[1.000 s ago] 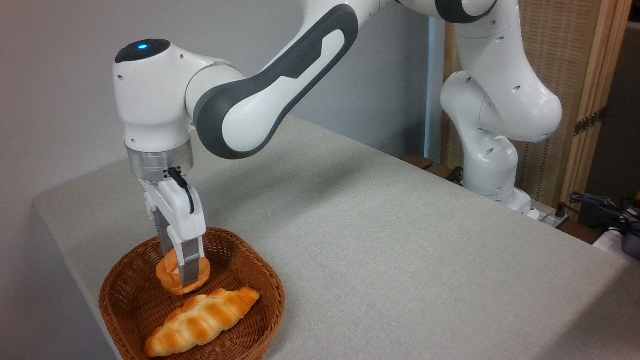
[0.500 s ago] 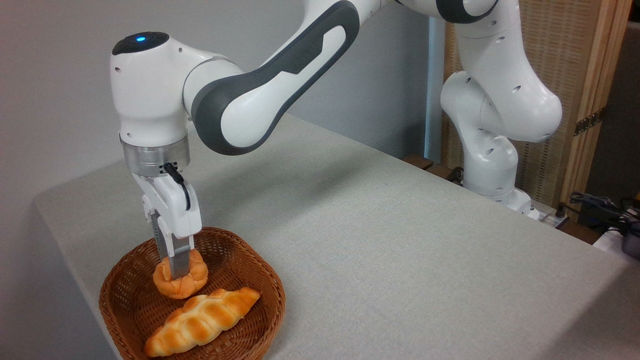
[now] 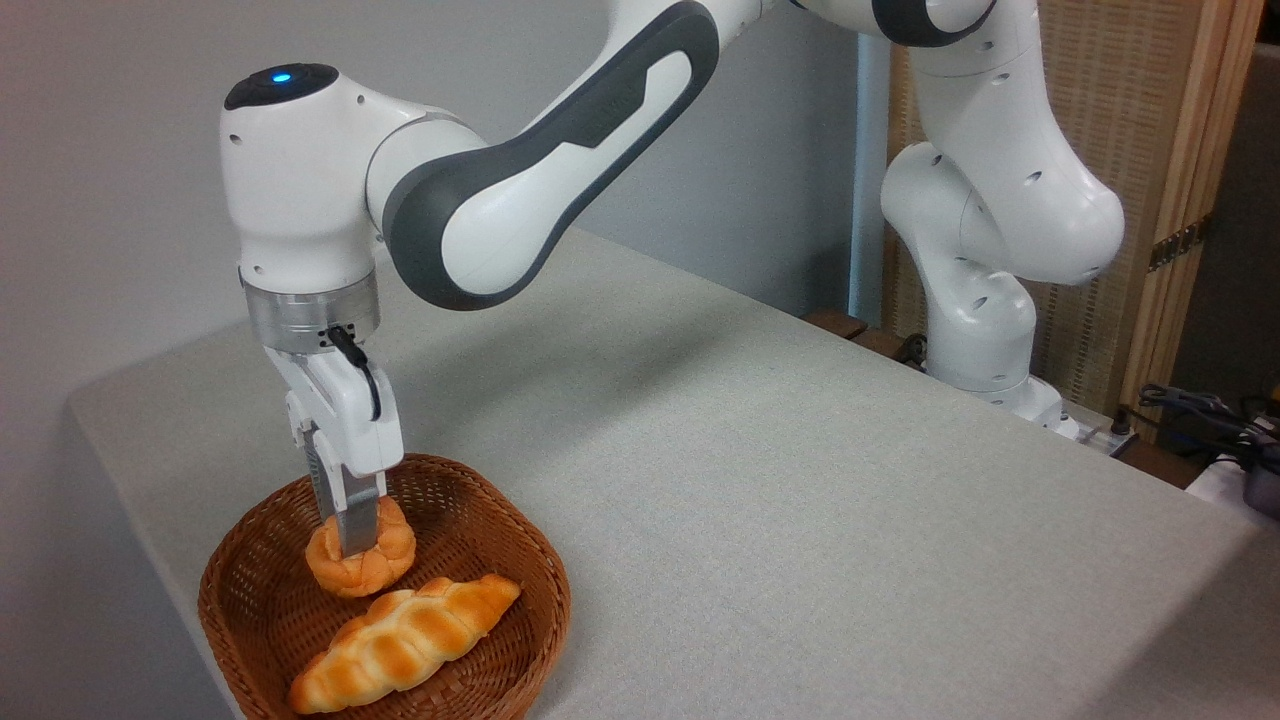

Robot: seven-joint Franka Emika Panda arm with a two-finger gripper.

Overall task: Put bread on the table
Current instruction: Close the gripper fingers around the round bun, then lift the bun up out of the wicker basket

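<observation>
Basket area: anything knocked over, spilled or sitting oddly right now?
Nothing stands out. The basket sits flat on the table, the long loaf lies inside it, and the gripper is shut on the bread above the basket floor.

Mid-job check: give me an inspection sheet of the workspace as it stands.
Surface: table, grey-beige cloth, bare beyond the basket.
Job's things: round bun inside the wicker basket, not on the table yet.
Clutter: long braided loaf lying in the basket in front of the bun.
Gripper: gripper shut on the bun from above.
Cables: black lead on the wrist; cables at far right.
Surroundings: grey wall, woven screen.
</observation>
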